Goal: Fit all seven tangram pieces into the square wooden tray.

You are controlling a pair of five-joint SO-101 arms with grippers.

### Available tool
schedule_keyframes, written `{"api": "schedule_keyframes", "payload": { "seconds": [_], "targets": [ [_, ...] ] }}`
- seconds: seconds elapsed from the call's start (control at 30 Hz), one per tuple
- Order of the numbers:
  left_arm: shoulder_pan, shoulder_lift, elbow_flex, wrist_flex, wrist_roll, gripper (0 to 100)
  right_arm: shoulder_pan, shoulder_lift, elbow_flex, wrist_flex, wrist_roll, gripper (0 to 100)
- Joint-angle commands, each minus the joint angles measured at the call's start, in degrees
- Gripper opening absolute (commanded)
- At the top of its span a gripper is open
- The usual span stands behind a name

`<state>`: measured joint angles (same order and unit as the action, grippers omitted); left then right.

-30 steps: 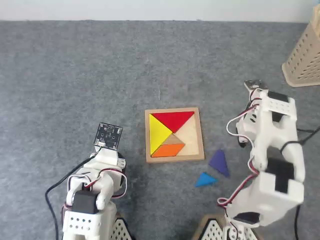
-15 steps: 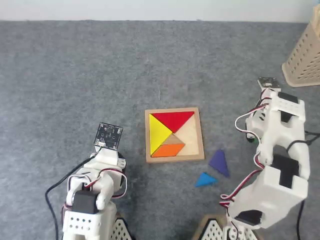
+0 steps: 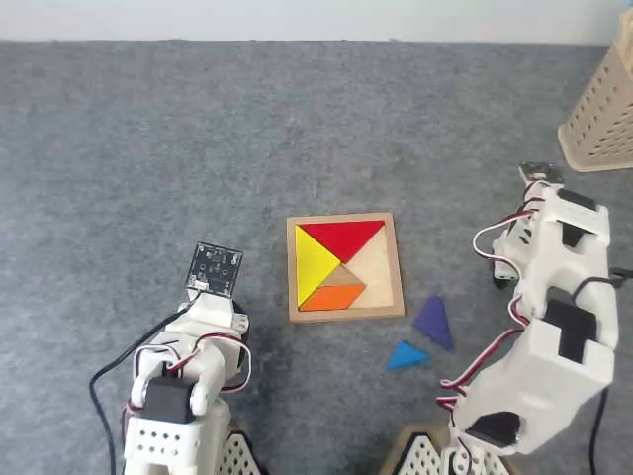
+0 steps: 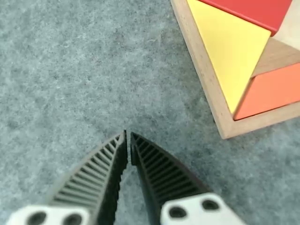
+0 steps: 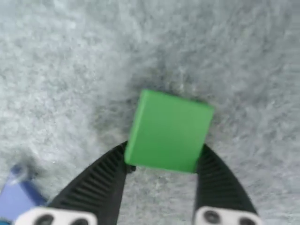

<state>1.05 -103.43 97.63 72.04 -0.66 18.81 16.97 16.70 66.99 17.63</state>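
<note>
The square wooden tray [image 3: 344, 316] is taken as the reference. A red triangle [image 3: 341, 237], a yellow triangle [image 3: 313, 262] and an orange piece [image 3: 331, 296] are seated in it, and its half nearer the right arm is bare. A purple triangle [image 3: 433, 322] and a blue triangle [image 3: 406, 354] lie loose just off the tray corner nearest the right arm's base.

The green square [image 5: 168, 131] is held between the right gripper's fingertips and is judged to be well apart from the tray on the right arm's side. The right gripper's tips are closed on the square, so a hold is judged to exist. The left gripper [image 4: 128, 137] is closed on nothing, just beside the tray's yellow corner.

Carrying the green square is judged the step in hand. The square should be moved to the tray, lowered, and placed in it. A corner pinch is likely to twist the piece.

The grey carpet is evenly napped. A pale slotted container [image 3: 603, 109] stands far beyond the tray, with a white wall [image 3: 297, 20] behind
</note>
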Motion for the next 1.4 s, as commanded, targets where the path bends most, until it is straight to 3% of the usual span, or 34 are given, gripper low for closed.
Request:
{"api": "schedule_keyframes", "payload": {
  "seconds": [0.0, 0.67, 0.83, 0.93, 1.1, 1.37],
  "targets": [
    [-0.09, -1.23, -1.10, 0.35, 0.35, 1, 0.13, -2.07, -0.79, -0.48, -0.62, 4.1],
    [-0.09, -1.23, -1.10, 0.35, 0.35, 1, 0.04, -22.37, -0.79, 9.45, -0.18, 0.7],
    [-0.09, -1.23, -1.10, 0.35, 0.35, 1, 0.13, -26.15, -3.60, 6.81, -0.09, 1.0],
    [-0.09, -1.23, -1.10, 0.35, 0.35, 1, -0.40, -23.08, -9.41, 7.16, 3.34, 5.3],
    [-0.09, -1.23, -1.10, 0.35, 0.35, 1, -4.44, -11.47, -19.25, 10.95, 9.41, 22.9],
    [-0.09, -1.23, -1.10, 0.35, 0.35, 1, -4.62, 9.54, -36.75, 13.41, 14.51, 28.8]
  ]
}}
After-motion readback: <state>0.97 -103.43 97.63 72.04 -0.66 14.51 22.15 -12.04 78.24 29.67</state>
